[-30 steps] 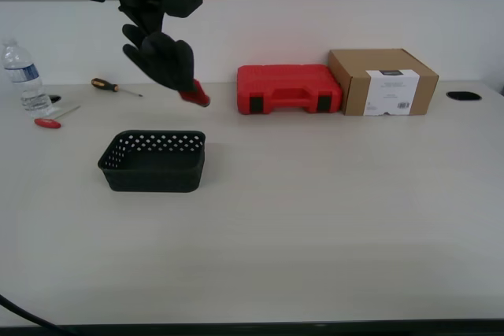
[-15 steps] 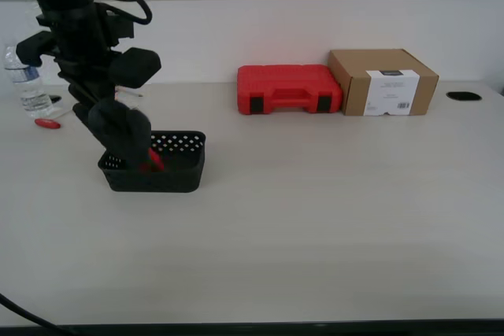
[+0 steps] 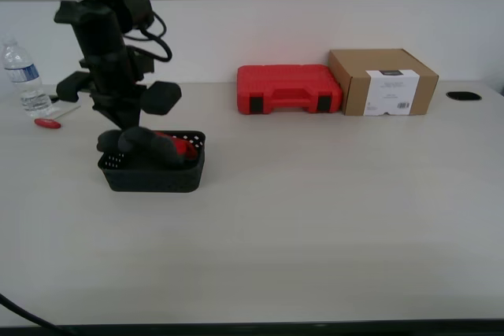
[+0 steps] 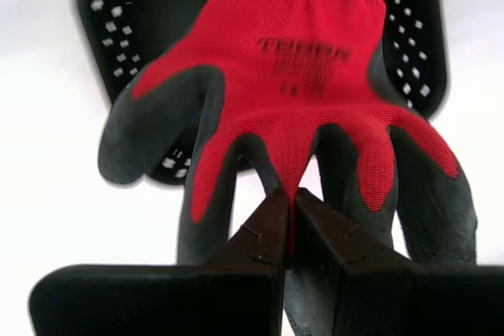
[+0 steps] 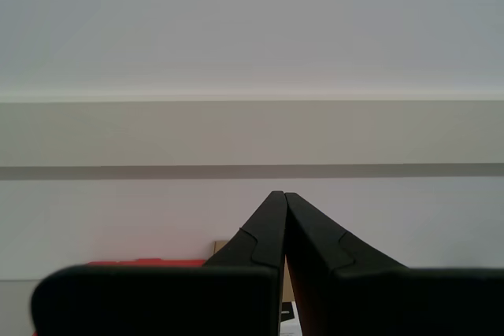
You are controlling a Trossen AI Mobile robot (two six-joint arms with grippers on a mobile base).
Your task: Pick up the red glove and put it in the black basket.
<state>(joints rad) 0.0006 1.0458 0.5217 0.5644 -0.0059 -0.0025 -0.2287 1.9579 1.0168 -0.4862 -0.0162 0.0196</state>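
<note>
The red glove (image 4: 307,76) with dark grey fingers hangs from my first gripper (image 4: 290,198), which is shut on it between two glove fingers. Below it is the black basket (image 4: 134,5). In the exterior view the glove (image 3: 179,146) lies draped in the basket (image 3: 157,175) at the exterior view's left, its grey fingers over the near-left rim, with my first gripper (image 3: 128,138) low over it. My second gripper (image 5: 279,194) is shut and empty and faces the wall. It is out of the exterior view.
A red tool case (image 3: 289,89) and a cardboard box (image 3: 383,82) stand at the back of the table. A water bottle (image 3: 22,76) and a small red-handled screwdriver (image 3: 49,123) lie at the far left. A round cable hole (image 3: 463,96) is at the back right.
My first gripper came down from high above the table with the glove. It swung over the basket, and the glove now hangs partly in the basket.
</note>
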